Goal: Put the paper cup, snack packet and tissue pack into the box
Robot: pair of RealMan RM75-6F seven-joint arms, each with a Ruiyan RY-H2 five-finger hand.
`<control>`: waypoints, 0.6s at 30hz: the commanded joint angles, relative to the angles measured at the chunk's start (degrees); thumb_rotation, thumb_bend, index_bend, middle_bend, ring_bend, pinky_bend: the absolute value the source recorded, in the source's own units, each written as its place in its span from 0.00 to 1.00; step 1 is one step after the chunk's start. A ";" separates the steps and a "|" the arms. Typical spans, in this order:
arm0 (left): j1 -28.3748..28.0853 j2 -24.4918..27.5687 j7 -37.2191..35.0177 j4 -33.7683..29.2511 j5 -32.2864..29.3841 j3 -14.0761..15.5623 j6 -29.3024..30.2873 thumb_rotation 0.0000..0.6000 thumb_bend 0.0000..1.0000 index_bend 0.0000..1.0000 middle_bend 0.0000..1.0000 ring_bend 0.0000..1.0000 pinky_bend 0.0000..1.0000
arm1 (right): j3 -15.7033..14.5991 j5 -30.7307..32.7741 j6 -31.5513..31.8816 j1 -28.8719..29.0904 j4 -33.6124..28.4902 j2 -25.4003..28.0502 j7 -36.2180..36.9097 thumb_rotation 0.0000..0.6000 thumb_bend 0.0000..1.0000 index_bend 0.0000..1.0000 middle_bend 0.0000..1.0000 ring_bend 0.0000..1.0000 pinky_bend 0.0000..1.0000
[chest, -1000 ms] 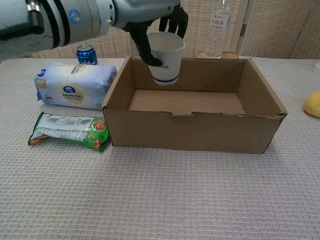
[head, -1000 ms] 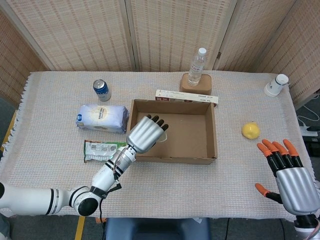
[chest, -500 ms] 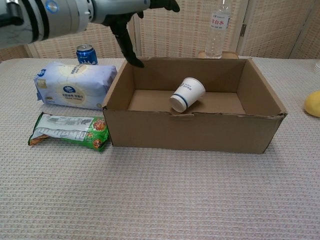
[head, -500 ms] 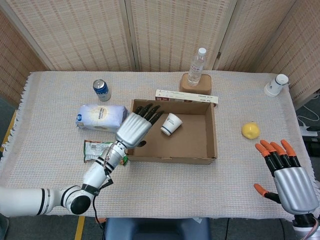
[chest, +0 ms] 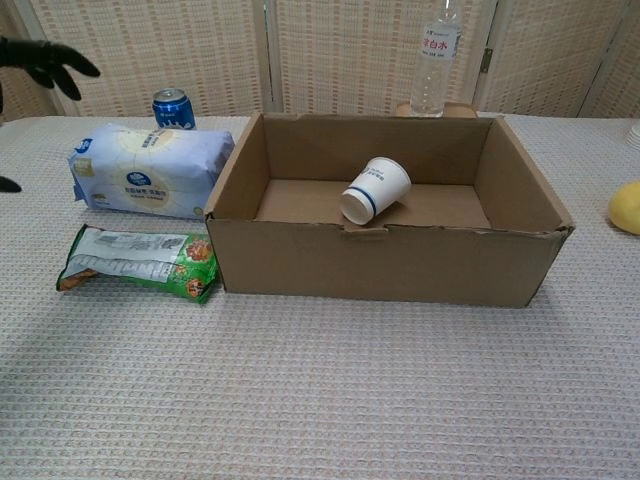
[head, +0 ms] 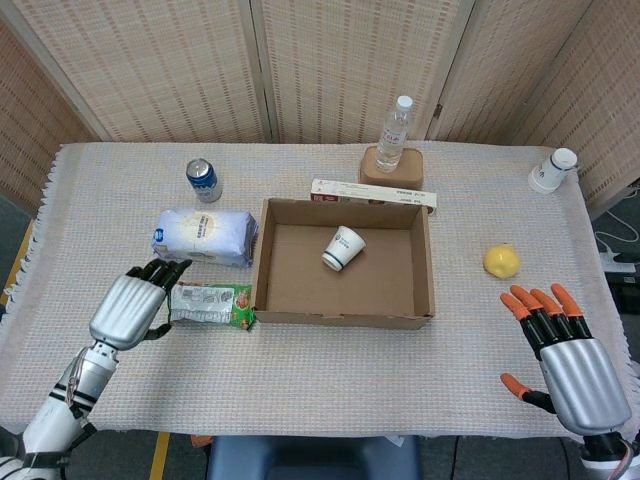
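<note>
With both hands empty, cardboard box (head: 343,263) sits mid-bench (head: 330,360), paper cup (head: 343,247) on its side inside. Tissue pack (head: 203,236) lies just beyond left hand (head: 130,308), fingers (head: 160,271) apart; snack packet (head: 210,303) just beside them. Right hand (head: 565,355) well apart, fingers spread.

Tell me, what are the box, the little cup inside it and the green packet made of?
The box looks like plain brown cardboard: matte, with raw cut edges and a folded flap. The cup appears to be white paper with a blue band, lying on its side. The green packet seems to be thin printed plastic film, glossy and crinkled, with sealed ends.
</note>
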 commanded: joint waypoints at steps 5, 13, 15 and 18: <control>4.18 -9.13 -2.96 11.99 5.32 3.07 -0.32 1.00 0.16 0.17 0.21 0.16 0.34 | 0.37 1.06 0.18 0.01 0.04 0.30 0.10 1.00 0.00 0.12 0.10 0.00 0.00; 2.65 -14.01 -3.55 18.12 4.21 0.72 -5.56 1.00 0.17 0.16 0.20 0.14 0.31 | 0.53 1.72 0.41 -0.15 -0.01 0.28 -0.35 1.00 0.00 0.12 0.10 0.00 0.00; 2.23 -15.08 -3.51 19.74 3.71 0.27 -6.92 1.00 0.17 0.13 0.18 0.14 0.31 | 0.61 2.13 0.43 -0.18 0.06 0.17 -0.53 1.00 0.00 0.12 0.10 0.00 0.00; 1.63 -16.29 -3.86 21.69 2.68 -0.59 -8.74 1.00 0.17 0.11 0.17 0.13 0.30 | 0.77 2.53 0.46 -0.15 0.07 0.03 -0.79 1.00 0.00 0.12 0.10 0.00 0.00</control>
